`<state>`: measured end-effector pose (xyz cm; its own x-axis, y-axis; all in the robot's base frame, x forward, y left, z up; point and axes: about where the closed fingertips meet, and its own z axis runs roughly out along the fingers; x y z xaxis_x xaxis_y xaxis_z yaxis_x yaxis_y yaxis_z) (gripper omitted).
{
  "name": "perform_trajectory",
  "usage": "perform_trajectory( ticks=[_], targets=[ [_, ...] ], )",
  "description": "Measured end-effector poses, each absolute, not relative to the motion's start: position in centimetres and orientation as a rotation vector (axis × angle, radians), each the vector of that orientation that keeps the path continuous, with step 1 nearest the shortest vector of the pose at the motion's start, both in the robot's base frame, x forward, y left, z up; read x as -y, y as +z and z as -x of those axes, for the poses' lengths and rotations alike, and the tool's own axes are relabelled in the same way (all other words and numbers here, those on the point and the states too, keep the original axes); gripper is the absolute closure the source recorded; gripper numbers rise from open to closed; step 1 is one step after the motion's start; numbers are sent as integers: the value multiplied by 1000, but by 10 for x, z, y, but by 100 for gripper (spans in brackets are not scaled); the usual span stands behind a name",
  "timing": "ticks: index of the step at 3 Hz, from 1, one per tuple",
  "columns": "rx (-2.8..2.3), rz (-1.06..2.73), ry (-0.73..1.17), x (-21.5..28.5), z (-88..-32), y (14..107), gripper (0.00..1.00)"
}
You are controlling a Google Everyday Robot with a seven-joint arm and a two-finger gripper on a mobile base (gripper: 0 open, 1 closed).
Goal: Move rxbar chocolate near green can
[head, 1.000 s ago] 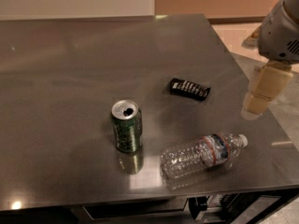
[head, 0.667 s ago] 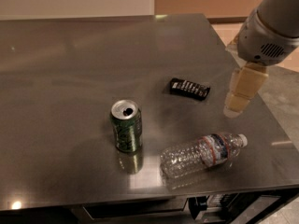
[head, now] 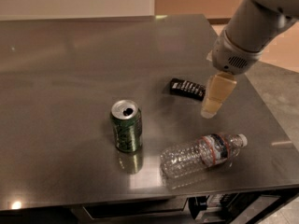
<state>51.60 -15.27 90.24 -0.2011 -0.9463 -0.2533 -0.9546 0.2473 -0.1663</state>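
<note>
The rxbar chocolate [head: 187,88] is a flat black wrapper with white lettering, lying on the grey metal table [head: 70,78] right of centre. The green can [head: 126,126] stands upright with a silver opened top, to the left of and nearer than the bar. My gripper [head: 211,108] hangs from the arm at the upper right, its pale tip just right of the bar's right end and above the table.
A clear plastic water bottle [head: 202,154] lies on its side near the table's front edge, right of the can. The table's right edge runs close to the arm, with floor [head: 280,92] beyond it.
The arm has swung in from the right edge toward the left, bringing the gripper close to the bar's right end. The bar, can and bottle have not moved.
</note>
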Motion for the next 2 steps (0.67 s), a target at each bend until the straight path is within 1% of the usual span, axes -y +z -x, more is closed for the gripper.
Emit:
perform_trajectory(
  ticks=[2],
  targets=[
    [-2250,1746,141,147,-545,863,0]
  ],
)
